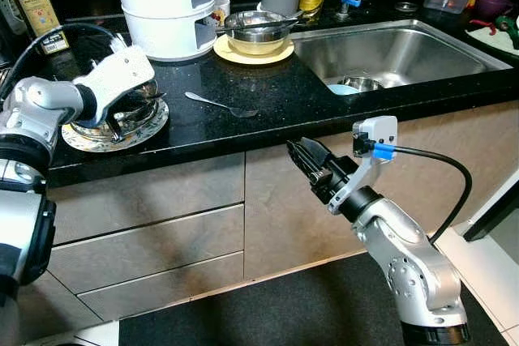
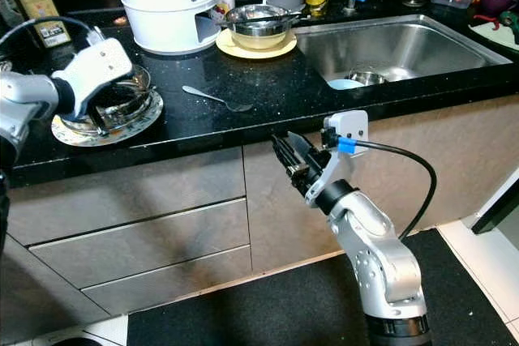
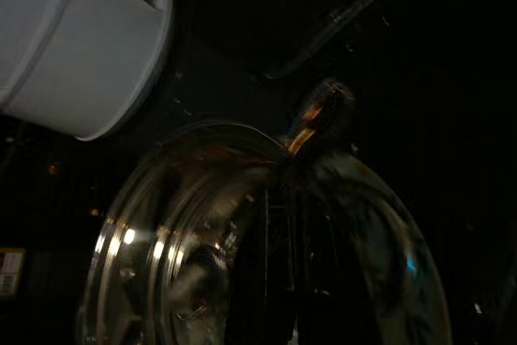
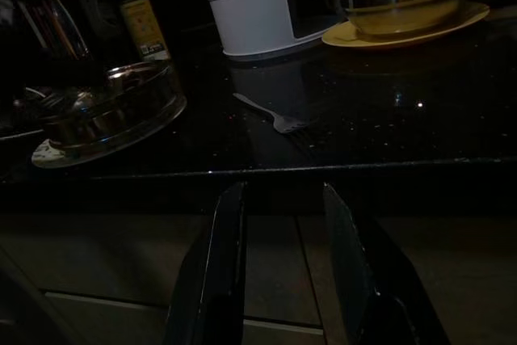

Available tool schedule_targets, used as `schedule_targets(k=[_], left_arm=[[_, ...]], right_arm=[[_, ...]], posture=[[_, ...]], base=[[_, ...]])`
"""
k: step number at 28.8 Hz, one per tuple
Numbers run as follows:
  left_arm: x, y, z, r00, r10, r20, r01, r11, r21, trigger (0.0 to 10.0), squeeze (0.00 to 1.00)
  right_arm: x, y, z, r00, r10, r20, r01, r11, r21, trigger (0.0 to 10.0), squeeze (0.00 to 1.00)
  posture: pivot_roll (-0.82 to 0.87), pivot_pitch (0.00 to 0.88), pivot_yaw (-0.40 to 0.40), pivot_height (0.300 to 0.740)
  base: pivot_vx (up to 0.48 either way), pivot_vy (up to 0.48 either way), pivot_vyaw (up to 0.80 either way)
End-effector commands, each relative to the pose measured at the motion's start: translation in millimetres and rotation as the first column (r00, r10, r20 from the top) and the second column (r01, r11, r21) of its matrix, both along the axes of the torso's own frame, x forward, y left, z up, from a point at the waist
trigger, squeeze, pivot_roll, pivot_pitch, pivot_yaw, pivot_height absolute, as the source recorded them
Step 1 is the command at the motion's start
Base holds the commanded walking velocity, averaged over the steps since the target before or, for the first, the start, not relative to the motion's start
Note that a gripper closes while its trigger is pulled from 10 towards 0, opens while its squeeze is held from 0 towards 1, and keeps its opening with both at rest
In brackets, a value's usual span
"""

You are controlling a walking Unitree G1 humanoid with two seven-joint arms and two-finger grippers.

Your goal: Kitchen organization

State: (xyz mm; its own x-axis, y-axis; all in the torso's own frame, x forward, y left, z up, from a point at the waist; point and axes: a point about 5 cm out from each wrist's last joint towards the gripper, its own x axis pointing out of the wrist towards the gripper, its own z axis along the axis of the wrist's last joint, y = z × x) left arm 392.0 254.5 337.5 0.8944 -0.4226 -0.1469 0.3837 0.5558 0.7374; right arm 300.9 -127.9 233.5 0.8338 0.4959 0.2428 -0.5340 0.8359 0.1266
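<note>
Steel bowl (image 1: 122, 115) is sitting on a patterned plate (image 1: 97, 139) near the counter's front edge, left end, and the left gripper (image 1: 122, 119) is reaching into it; can't tell how far its fingers are parted. Left wrist view is showing the rim (image 3: 161, 175) filling up close. Right wrist view: the right gripper (image 4: 283, 256) is hovering in front of the counter edge (image 4: 323, 169), fingers spread, empty. I'd pinch the rim squarely, lifting straight up so the plate isn't dragging along.

Head stereo pair above counter (image 1: 268, 103)
</note>
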Motion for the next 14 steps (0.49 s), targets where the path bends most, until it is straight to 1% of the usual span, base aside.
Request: schedule_targets(k=[1,2,3,4,7,9,10,11,12,13,14], left_arm=[[-6.5,11.8,11.4,1.0,-0.001,-0.003,0.0,0.999,-0.035,0.0,0.0],[-6.5,11.8,11.4,1.0,-0.001,-0.003,0.0,0.999,-0.035,0.0,0.0],[-7.5,12.7,10.5,1.0,-0.014,-0.014,0.013,0.999,-0.041,4.7,0.0],[-8.2,13.2,9.5,1.0,-0.023,-0.017,0.022,0.999,-0.045,10.0,0.0],[-8.6,13.3,9.3,0.999,-0.032,-0.007,0.031,0.997,-0.066,10.0,0.0],[-8.3,12.0,11.1,0.999,-0.045,0.01,0.046,0.99,-0.133,10.0,0.0],[-8.3,12.0,11.1,0.999,-0.045,0.01,0.046,0.99,-0.133,10.0,0.0],[-8.4,7.6,13.8,0.996,-0.089,0.029,0.093,0.976,-0.196,10.0,1.0],[-8.8,6.0,14.7,0.993,-0.11,0.035,0.115,0.971,-0.211,10.0,1.0],[-8.8,6.0,14.7,0.993,-0.11,0.035,0.115,0.971,-0.211,10.0,1.0],[-9.4,4.4,14.5,0.99,-0.133,0.033,0.138,0.968,-0.208,10.0,1.0]], right_arm=[[-1.3,-1.8,-0.1,1.0,-0.006,0.007,0.006,1.0,-0.007,10.0,0.0],[-1.3,-1.8,-0.1,1.0,-0.006,0.007,0.006,1.0,-0.007,10.0,0.0],[-1.6,-1.7,-0.3,1.0,-0.006,0.007,0.006,1.0,-0.007,10.0,0.0],[-1.5,-1.5,-0.4,1.0,-0.005,0.006,0.005,1.0,-0.006,10.0,0.0],[-1.2,-1.1,-0.5,1.0,-0.002,0.006,0.003,1.0,-0.005,10.0,0.0],[-0.6,-0.5,-0.3,1.0,0.0,0.007,0.0,1.0,-0.004,10.0,0.0],[-0.6,-0.5,-0.3,1.0,0.0,0.007,0.0,1.0,-0.004,10.0,0.0],[0.2,0.0,0.3,1.0,0.002,0.009,-0.002,1.0,-0.003,10.0,0.0],[0.2,0.2,0.5,1.0,0.002,0.009,-0.002,1.0,-0.002,10.0,0.0],[0.2,0.2,0.5,1.0,0.002,0.009,-0.002,1.0,-0.002,10.0,0.0],[0.2,0.3,0.8,1.0,0.002,0.011,-0.002,1.0,-0.002,10.0,0.0]], posture=[[-0.06,0.139,0.035,0.74],[-0.06,0.139,0.035,0.74],[-0.06,0.139,0.035,0.74],[-0.05,0.136,0.034,0.74],[-0.05,0.136,0.034,0.74],[-0.05,0.132,0.029,0.74],[-0.05,0.132,0.029,0.74],[-0.05,0.132,0.029,0.74],[-0.05,0.131,0.031,0.74],[-0.05,0.131,0.031,0.74],[-0.05,0.131,0.031,0.74]], base=[[0.0,0.0,0.0],[0.0,0.0,0.0],[0.0,0.0,0.0],[0.0,0.0,0.0],[0.0,0.0,0.0],[0.0,0.0,0.0],[0.0,0.0,0.0],[0.0,0.0,0.0],[0.0,0.0,0.0],[0.0,0.0,0.0],[0.0,0.0,0.0]])
